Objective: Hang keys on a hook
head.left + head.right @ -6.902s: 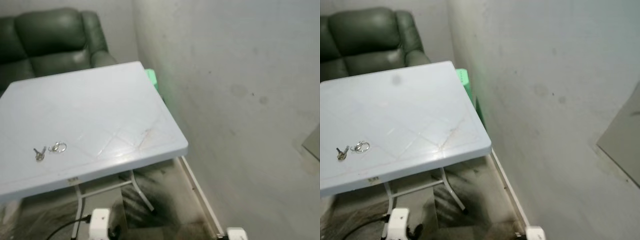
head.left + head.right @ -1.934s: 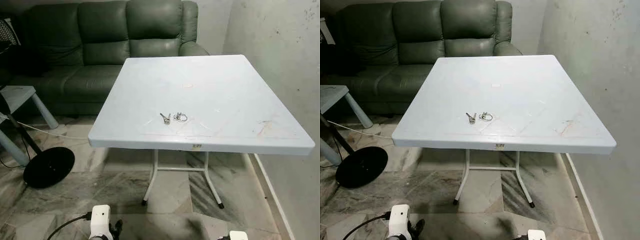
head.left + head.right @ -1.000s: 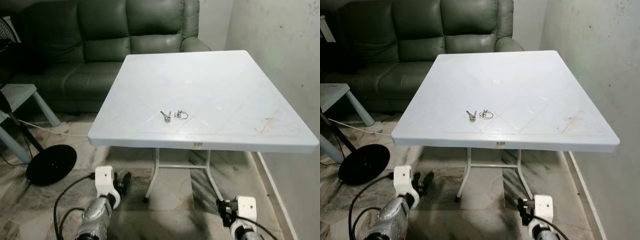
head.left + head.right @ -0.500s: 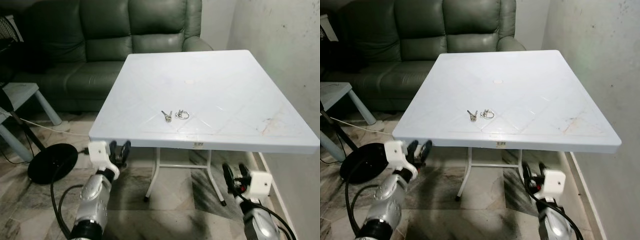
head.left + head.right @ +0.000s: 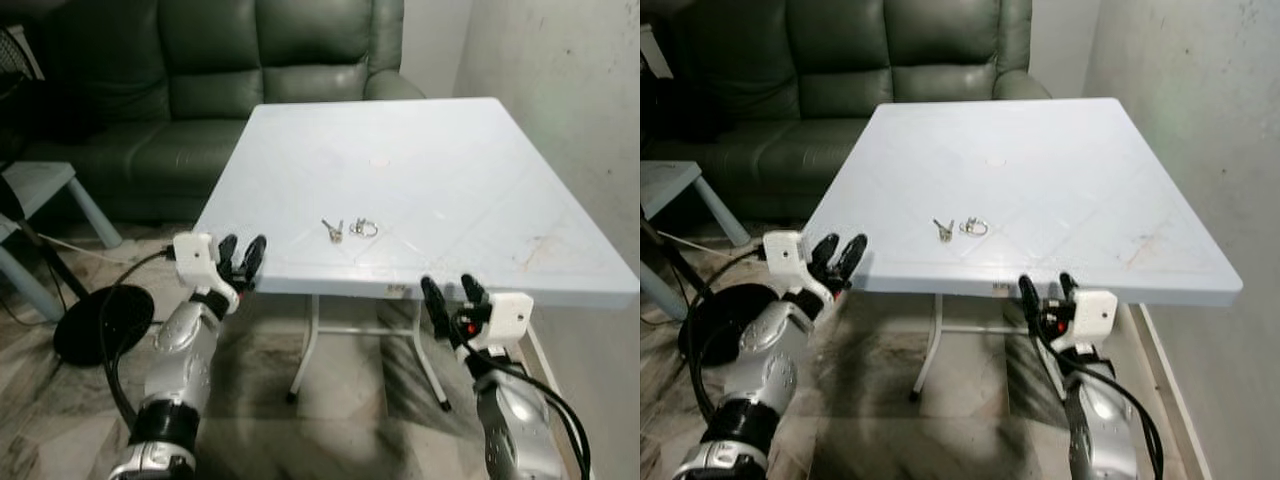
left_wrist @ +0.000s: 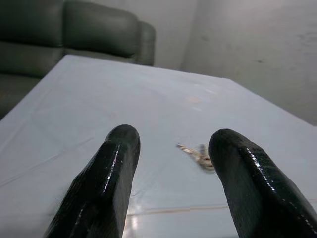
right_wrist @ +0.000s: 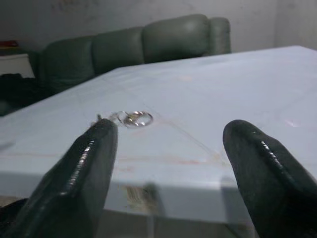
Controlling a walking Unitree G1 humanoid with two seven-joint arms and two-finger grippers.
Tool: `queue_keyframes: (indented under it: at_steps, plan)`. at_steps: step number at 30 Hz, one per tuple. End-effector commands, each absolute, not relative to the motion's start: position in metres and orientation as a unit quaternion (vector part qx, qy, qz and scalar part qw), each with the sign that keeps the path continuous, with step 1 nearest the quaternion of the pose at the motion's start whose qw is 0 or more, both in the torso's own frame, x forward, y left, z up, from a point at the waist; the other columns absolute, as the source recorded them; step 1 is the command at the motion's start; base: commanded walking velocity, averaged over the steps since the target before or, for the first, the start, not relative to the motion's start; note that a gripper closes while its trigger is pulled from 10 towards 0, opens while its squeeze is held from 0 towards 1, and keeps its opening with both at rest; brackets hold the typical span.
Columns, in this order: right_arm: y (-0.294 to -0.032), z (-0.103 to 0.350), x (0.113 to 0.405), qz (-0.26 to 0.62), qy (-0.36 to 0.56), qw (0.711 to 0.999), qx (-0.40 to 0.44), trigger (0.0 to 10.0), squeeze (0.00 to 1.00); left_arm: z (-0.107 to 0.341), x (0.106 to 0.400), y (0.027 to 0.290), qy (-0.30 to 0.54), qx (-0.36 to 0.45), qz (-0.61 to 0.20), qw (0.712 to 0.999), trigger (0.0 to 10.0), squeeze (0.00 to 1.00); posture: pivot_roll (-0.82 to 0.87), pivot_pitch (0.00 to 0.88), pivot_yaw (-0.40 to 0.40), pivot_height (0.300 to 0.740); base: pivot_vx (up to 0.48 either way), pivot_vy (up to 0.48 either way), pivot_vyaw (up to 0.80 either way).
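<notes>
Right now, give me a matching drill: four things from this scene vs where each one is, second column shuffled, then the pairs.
Column one:
1. keys
2. left gripper
3. right gripper
4. sofa

Column two:
A. behind the table's far edge
B. at the table's front-left corner, open
C. on the tabletop, near the front edge
D. below the table's front edge, open

Pairs: 1-C, 2-B, 3-D, 4-A

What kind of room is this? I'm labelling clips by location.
Probably a home living room: a dark green leather sofa behind a white folding table, marble-patterned floor tiles, keys on the table.
</notes>
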State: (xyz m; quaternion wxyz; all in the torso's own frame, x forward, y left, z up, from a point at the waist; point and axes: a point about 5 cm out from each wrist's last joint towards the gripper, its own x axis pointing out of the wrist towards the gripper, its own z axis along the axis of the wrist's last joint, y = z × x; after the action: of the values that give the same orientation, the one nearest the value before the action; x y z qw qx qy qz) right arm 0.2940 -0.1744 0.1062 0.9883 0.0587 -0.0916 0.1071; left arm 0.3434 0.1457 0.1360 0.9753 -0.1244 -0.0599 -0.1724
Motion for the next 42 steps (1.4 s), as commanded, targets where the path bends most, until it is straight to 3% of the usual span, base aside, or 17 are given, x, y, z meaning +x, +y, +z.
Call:
queue_keyframes:
  at_steps: [1,14,24,25,26,42]
  plan:
    - [-0.168,0.115,0.291,0.117,-0.105,0.985,0.068,10.0,1.0,0.136,0.338,0.145,-0.058,-0.125,-0.181,0.974,10.0,0.0,0.08,0.0,0.061,0.74,0.0,0.0,0.0]
    - [-0.158,0.127,0.255,0.137,-0.116,0.98,0.082,10.0,1.0,0.142,0.301,0.141,-0.063,-0.149,-0.181,0.97,10.0,0.0,0.06,0.0,0.071,0.74,0.0,0.0,0.0]
    - [-0.163,0.133,0.26,0.119,-0.106,0.985,0.063,10.0,1.0,0.149,0.3,0.142,-0.058,-0.143,-0.177,0.972,10.0,0.0,0.07,0.0,0.074,0.74,0.0,0.0,0.0]
    - [-0.163,0.134,0.26,0.119,-0.107,0.985,0.063,10.0,0.69,0.149,0.3,0.142,-0.057,-0.143,-0.176,0.972,10.0,0.0,0.07,0.0,0.074,0.74,0.0,0.0,0.0]
    - [-0.164,0.136,0.261,0.114,-0.109,0.985,0.064,10.0,0.0,0.149,0.299,0.143,-0.056,-0.143,-0.175,0.973,10.0,0.0,0.07,0.0,0.074,0.74,0.0,0.0,0.0]
    - [-0.167,0.141,0.269,0.113,-0.106,0.988,0.019,10.0,0.0,0.149,0.309,0.151,-0.042,-0.111,-0.113,0.986,10.0,0.0,0.08,0.0,0.063,0.74,0.0,0.0,0.0]
